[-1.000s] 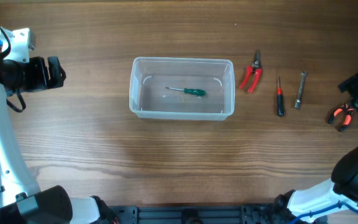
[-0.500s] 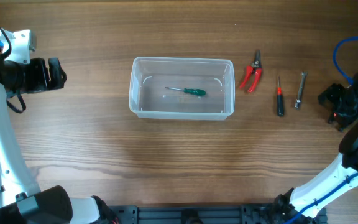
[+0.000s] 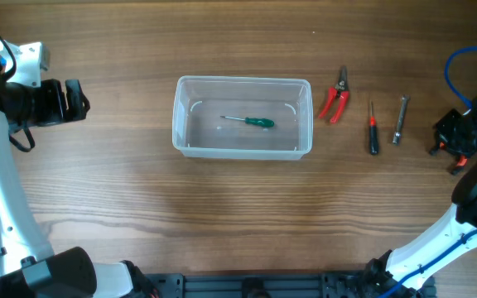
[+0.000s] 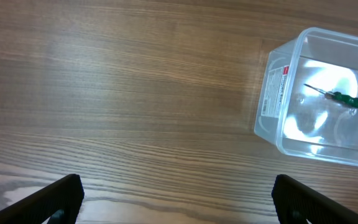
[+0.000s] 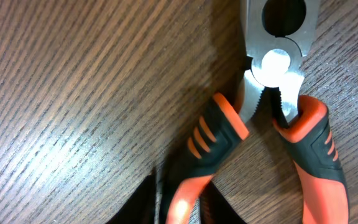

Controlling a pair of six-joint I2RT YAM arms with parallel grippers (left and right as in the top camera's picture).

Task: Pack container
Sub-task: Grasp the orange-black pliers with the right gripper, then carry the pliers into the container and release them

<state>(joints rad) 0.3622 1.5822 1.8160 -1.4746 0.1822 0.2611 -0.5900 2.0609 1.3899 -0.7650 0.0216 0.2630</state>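
The container [image 3: 243, 80] is a clear plastic tub in the middle of the table, also seen in the left wrist view as container [image 4: 272, 93]. A green-handled screwdriver [image 3: 251, 122] lies inside it. At the far right lie orange-and-black pliers [image 5: 316, 143]. My right gripper [image 5: 185, 205] has closed its fingers on either side of the pliers' left handle. From overhead the right gripper [image 3: 456, 139] covers most of the pliers. My left gripper [image 3: 77, 98] hovers far left of the tub, open and empty [image 4: 179, 202].
To the right of the tub lie red-handled cutters [image 3: 334, 98], a small red-and-black screwdriver [image 3: 373, 128] and a slim metal tool [image 3: 399, 118]. Bare wood lies between the left gripper and the tub.
My right gripper came down over the pliers and its fingers closed on one handle. The left arm and the tub stayed put.
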